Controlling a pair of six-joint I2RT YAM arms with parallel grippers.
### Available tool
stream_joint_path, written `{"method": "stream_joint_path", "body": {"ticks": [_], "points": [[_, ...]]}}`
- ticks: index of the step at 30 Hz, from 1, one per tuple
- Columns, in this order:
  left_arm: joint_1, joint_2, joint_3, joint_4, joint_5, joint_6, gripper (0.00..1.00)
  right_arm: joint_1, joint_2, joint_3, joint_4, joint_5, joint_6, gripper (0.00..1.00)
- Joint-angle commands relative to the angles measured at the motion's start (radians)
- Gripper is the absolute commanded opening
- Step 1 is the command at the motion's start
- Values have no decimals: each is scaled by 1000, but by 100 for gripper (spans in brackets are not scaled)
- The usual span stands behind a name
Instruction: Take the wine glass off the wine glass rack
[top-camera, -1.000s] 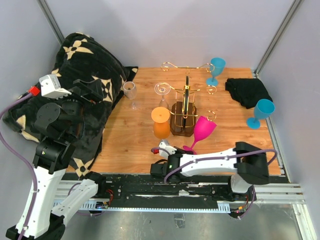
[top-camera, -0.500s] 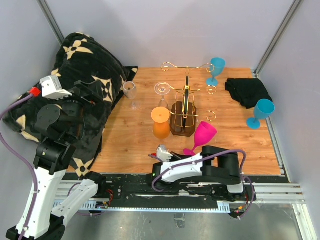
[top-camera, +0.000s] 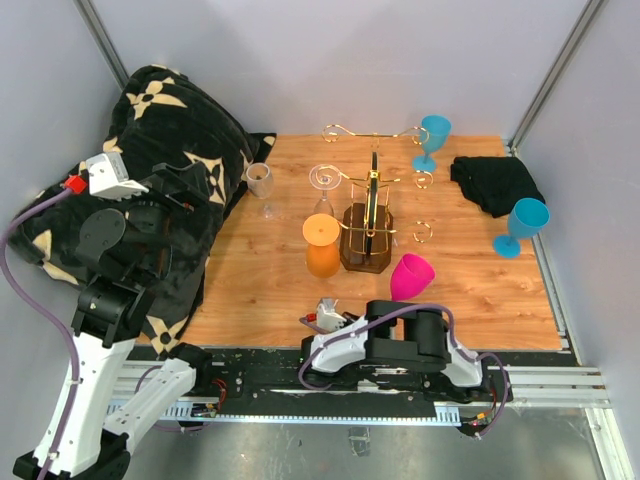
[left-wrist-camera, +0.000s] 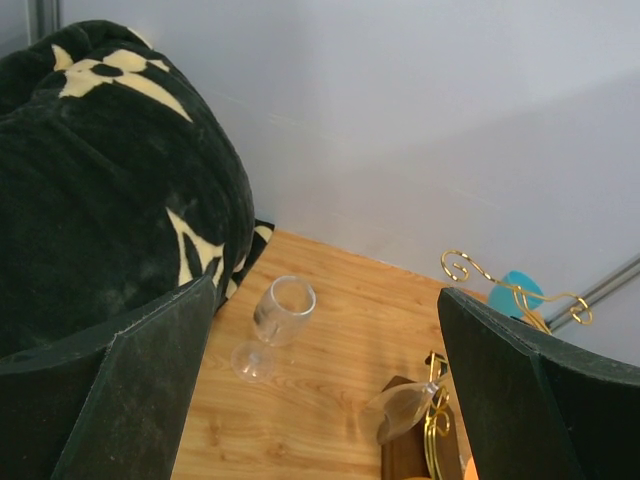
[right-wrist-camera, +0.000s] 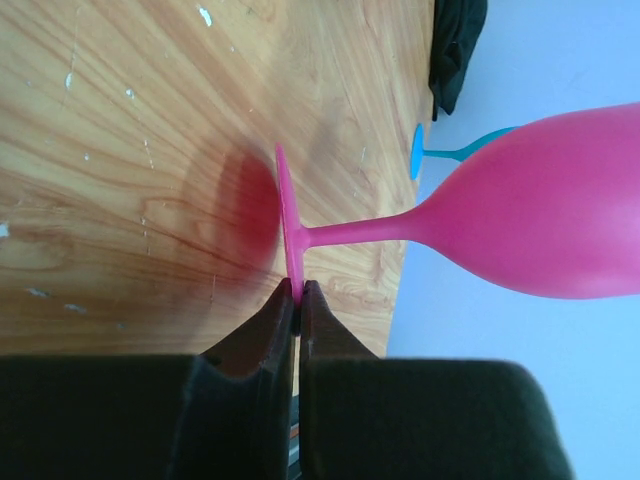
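The gold wire wine glass rack (top-camera: 370, 205) stands on its dark wooden base mid-table. A clear wine glass (top-camera: 322, 183) hangs from its left arm, and it also shows in the left wrist view (left-wrist-camera: 405, 410). My right gripper (right-wrist-camera: 298, 288) is shut on the foot rim of a pink wine glass (right-wrist-camera: 540, 210). The pink wine glass (top-camera: 411, 275) is upright near the front of the table, to the right of the rack's base. In the top view the folded right arm hides this gripper. My left gripper (left-wrist-camera: 325, 400) is open and empty, raised over the blanket.
An orange glass (top-camera: 322, 245) is beside the rack's base. A clear glass (top-camera: 260, 182) stands left of the rack. Two blue glasses (top-camera: 433, 135) (top-camera: 523, 222) and a black cloth (top-camera: 495, 182) are at the right. A black patterned blanket (top-camera: 190, 130) fills the left side.
My right arm has folded back toward the near edge. The pink glass in it has gone from tilted to upright and moved away from the rack. The left arm has barely moved.
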Motion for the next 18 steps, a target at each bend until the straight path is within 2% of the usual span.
{"method": "stream_joint_path", "body": {"ticks": [1,3,10,18], "points": [[4,-3,-19,54,19,-2,100,5,83,-7,-25,81,134,1],[3,6,-16,49,21,2,100,2,86,-19,34,68,104,1],[3,4,-15,43,6,18,100,-27,-32,-129,364,-23,-161,1],[4,4,-7,36,-10,39,100,-52,-70,-192,624,-150,-359,1]]}}
